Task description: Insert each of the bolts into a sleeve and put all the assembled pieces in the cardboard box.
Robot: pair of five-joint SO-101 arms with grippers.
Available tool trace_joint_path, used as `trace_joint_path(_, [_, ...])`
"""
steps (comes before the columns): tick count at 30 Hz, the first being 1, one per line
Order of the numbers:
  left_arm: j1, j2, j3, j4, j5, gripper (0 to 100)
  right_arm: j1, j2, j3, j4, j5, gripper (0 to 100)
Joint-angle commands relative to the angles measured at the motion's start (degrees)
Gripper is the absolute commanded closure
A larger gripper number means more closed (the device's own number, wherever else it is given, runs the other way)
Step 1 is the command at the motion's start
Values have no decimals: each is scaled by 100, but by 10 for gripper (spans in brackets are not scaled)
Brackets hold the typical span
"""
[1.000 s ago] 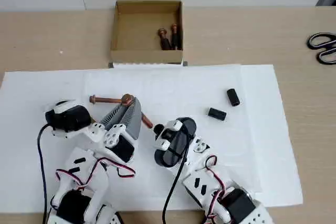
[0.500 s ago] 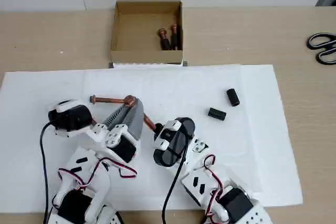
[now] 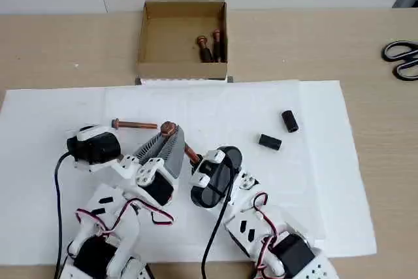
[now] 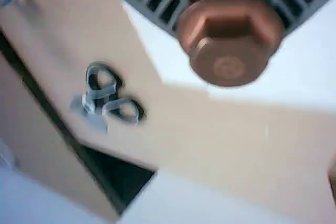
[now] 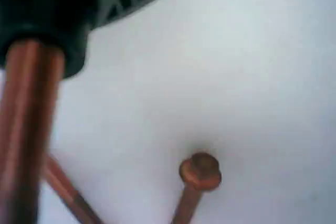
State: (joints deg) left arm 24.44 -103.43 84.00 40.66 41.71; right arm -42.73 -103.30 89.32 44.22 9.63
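We found the left jaws clamped on a bolt [image 3: 168,127] — shaft slanting into the sleeve [image 3: 196,160] gripped by the right jaws.

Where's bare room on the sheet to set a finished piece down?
Sheet left of the loose bolt; sheet right of the two loose sleeves; the cardboard box's left half. Crowded mid-sheet: left gripper holds a bolt at the right gripper's sleeve.

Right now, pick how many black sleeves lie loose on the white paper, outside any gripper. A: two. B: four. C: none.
A: one black sleeve lies close to a second sleeve, without touching it, both loose on the white paper.
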Motion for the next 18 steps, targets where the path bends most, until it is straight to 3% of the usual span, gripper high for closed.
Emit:
trace_joint_path(1, [62,-62,-22,-79,-18,994,-13,-48,-352,-127,-18,996])
trace_joint_path(6, [62,-62,-13,-79,-527,994,-13,-40,-413,-127,-18,996])
trace_joint_path(11, [202,-62,-13,-62,-589,994,-13,-40,-413,-136,-9,996])
trace_joint_path(18, [853,-62,-48,659,-967,994,4,-66,-413,-180,273,996])
